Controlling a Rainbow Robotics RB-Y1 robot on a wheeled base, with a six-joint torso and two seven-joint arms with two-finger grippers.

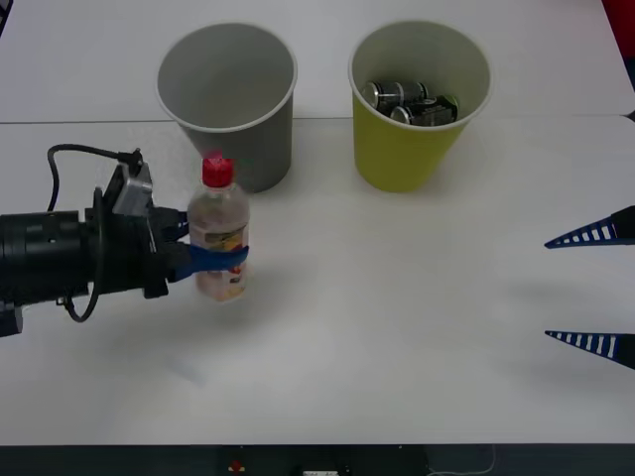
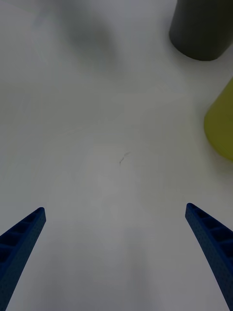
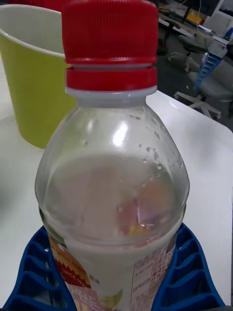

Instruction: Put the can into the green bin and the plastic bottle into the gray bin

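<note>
The plastic bottle (image 1: 219, 230) with a red cap is held upright above the white table, left of centre, in front of the gray bin (image 1: 229, 97). My left gripper (image 1: 220, 260) is shut on the bottle's body; up close its blue fingers (image 3: 34, 277) wrap both sides of the bottle (image 3: 114, 194). The green bin (image 1: 418, 99) stands at the back right with cans (image 1: 409, 101) lying inside it; the green bin (image 3: 29, 82) also shows behind the bottle. My right gripper (image 1: 591, 290) hangs open at the right edge, its fingers (image 2: 19, 243) wide apart over bare table.
The two bins stand side by side near the table's far seam. The gray bin's base (image 2: 201, 26) and the green bin's side (image 2: 221, 124) lie ahead of the right gripper. Office chairs (image 3: 208, 77) stand beyond the table edge.
</note>
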